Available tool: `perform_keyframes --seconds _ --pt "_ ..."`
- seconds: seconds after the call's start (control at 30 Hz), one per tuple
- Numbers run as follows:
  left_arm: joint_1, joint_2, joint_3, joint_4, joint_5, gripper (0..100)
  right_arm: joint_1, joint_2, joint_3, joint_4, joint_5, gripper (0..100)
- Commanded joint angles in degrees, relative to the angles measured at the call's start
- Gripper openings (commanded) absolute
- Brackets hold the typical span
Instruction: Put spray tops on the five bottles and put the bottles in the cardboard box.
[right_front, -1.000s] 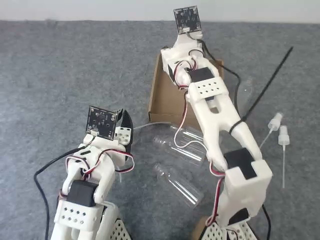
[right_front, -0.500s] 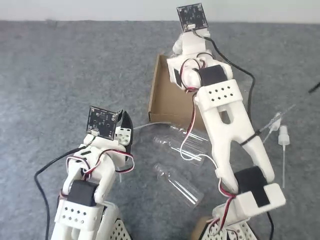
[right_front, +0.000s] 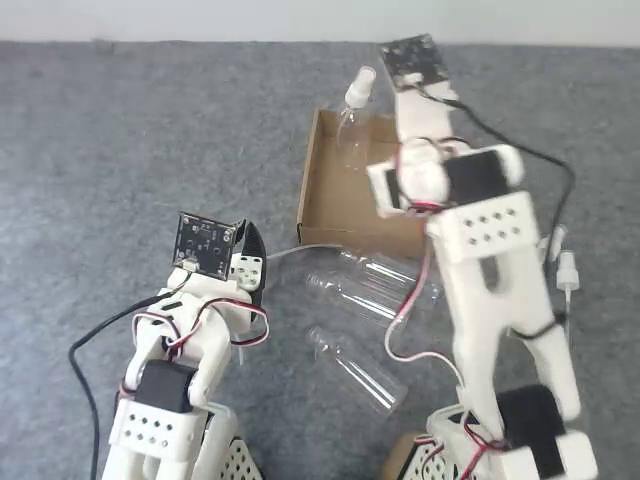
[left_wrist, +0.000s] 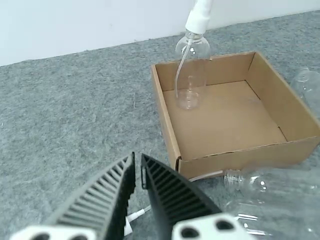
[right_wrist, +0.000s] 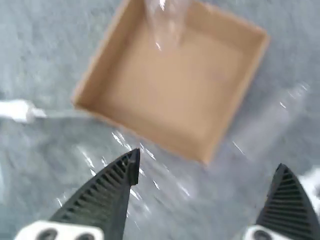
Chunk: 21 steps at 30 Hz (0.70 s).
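The brown cardboard box (right_front: 335, 205) sits on the grey fuzzy table top (right_front: 150, 130). One clear plastic bottle w/ a white spray top (right_front: 352, 125) stands up in the box's far corner, top on.

Three clear plastic bottles w/o tops lie just in front of the box: one near the box wall (right_front: 385, 268), one next to it (right_front: 350, 292), and one closer to the arms (right_front: 358, 368). One more bare clear bottle (left_wrist: 307, 82) lies beside the box.

Two loose white spray tops (right_front: 566, 270) lie on the table, right of the right arm. Another white spray top w/ a thin tube (right_wrist: 17, 110) lies by the box's front corner.

The right gripper (right_wrist: 207, 160) hangs over the box's front edge, jaws spread wide, nothing in them. The left gripper (left_wrist: 138, 162) is raised above the table, facing the box, jaws pressed almost together w/ nothing between.
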<state>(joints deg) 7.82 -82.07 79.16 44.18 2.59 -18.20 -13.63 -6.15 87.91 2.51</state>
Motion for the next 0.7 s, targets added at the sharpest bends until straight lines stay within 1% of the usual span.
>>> perform_keyframes --seconds 0.0,0.1,0.2,0.3,0.5,0.67 --pt "-0.09 0.09 -0.4 -1.93 0.0 1 7.78 -6.29 -3.34 7.16 5.71 34.9" --pt "-0.09 0.09 -0.4 -1.93 0.0 1 12.62 -6.9 -3.34 11.47 5.71 34.8" --pt "-0.09 0.09 -0.4 -1.93 0.0 1 15.16 -7.43 -1.67 14.9 5.71 34.8" --pt "-0.09 0.09 -0.31 -1.93 0.0 1 15.69 -9.89 5.71 12.7 5.71 34.9" --pt "-0.18 0.09 -0.31 -1.93 0.0 1 15.52 -17.54 24.09 4.26 5.71 34.7" --pt "-0.18 0.09 -0.31 -1.93 0.0 1 15.52 -26.07 35.08 3.21 5.8 34.7"
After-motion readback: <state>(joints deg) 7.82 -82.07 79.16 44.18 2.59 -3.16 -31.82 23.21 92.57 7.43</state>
